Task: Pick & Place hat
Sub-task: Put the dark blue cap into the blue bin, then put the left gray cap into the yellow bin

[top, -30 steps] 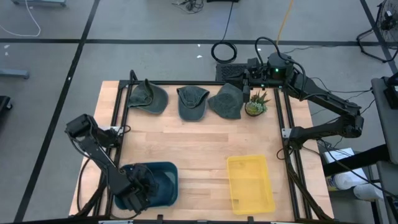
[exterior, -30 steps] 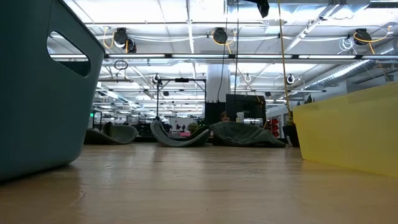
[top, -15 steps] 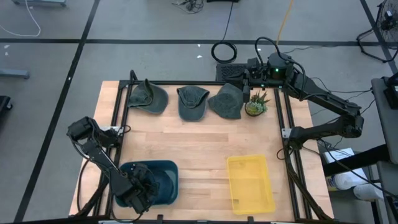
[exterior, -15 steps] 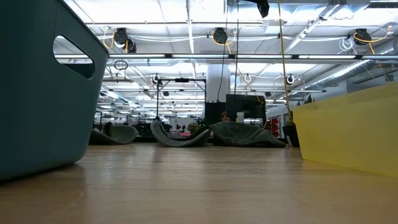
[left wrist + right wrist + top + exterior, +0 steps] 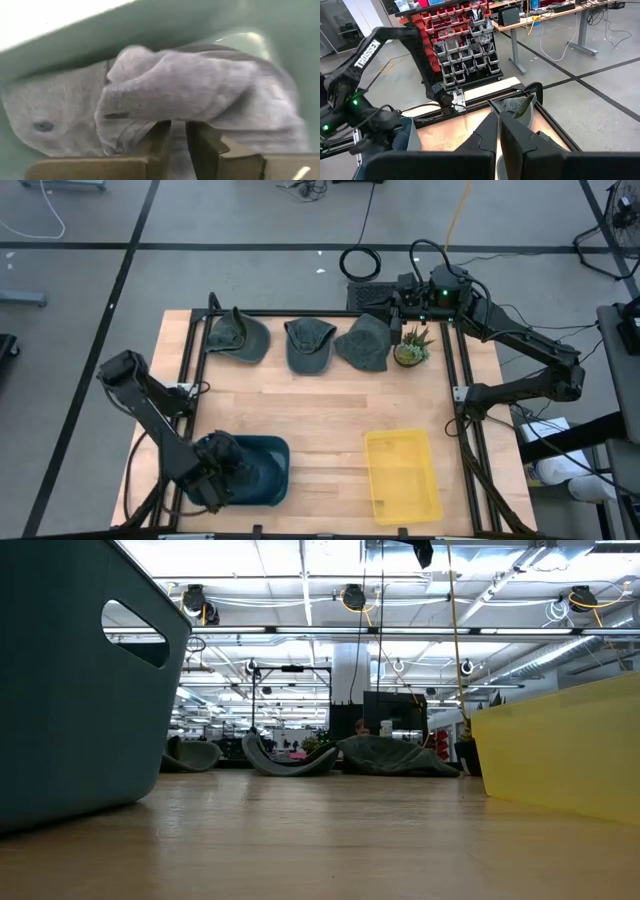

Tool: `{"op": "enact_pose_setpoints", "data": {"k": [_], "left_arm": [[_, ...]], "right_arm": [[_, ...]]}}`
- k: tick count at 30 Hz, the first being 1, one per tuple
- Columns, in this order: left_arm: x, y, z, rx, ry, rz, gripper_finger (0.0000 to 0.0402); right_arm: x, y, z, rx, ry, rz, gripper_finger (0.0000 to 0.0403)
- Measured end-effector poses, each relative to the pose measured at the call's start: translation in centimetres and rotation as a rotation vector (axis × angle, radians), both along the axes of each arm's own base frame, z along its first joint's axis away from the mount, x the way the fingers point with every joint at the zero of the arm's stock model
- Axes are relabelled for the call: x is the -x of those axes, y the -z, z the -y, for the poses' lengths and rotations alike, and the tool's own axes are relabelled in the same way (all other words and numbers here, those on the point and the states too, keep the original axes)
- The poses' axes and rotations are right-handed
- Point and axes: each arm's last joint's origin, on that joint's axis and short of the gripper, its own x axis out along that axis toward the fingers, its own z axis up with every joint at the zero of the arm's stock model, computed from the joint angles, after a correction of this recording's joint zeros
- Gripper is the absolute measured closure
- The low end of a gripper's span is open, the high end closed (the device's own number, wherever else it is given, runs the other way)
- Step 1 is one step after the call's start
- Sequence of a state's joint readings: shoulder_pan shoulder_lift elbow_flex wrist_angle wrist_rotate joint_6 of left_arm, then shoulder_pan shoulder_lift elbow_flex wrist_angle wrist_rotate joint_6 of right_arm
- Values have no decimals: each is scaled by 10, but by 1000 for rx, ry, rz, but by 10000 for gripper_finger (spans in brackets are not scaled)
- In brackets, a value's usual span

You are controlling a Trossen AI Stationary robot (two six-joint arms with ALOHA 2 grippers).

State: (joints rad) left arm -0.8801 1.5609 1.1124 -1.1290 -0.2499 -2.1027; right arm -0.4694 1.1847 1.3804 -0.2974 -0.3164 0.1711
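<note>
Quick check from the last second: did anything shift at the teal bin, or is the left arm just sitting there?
The teal bin slid slightly toward the yellow bin, with the left end effector inside it, closed on a grey hat; the left arm's elbow swung outward. The three hats at the far edge, the plant and the right end effector stayed put.

Both arms are dark, near-black, built of slim jointed links with boxy housings at the joints. At the upper right of the high view, the right arm [image 5: 505, 330] carries black cables looping off its head and a small green light. In the right wrist view, white "TROSSEN" lettering runs along the left arm [image 5: 375, 45], upper left, above another green light. Each pincer has dark, flat, angular fingers [image 5: 155, 145].
</note>
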Motion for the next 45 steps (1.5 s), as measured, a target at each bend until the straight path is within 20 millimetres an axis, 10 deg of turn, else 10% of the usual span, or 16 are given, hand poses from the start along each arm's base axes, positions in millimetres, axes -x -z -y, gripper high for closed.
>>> {"op": "enact_pose_setpoints", "data": {"k": [31, 45], "left_arm": [[44, -115, -82, 126, 8, 626, 329], [73, -145, -119, -23, 99, 867, 171]], "right_arm": [[0, 0, -2, -10, -54, 5, 397], [0, 0, -2, -171, -26, 25, 397]]}}
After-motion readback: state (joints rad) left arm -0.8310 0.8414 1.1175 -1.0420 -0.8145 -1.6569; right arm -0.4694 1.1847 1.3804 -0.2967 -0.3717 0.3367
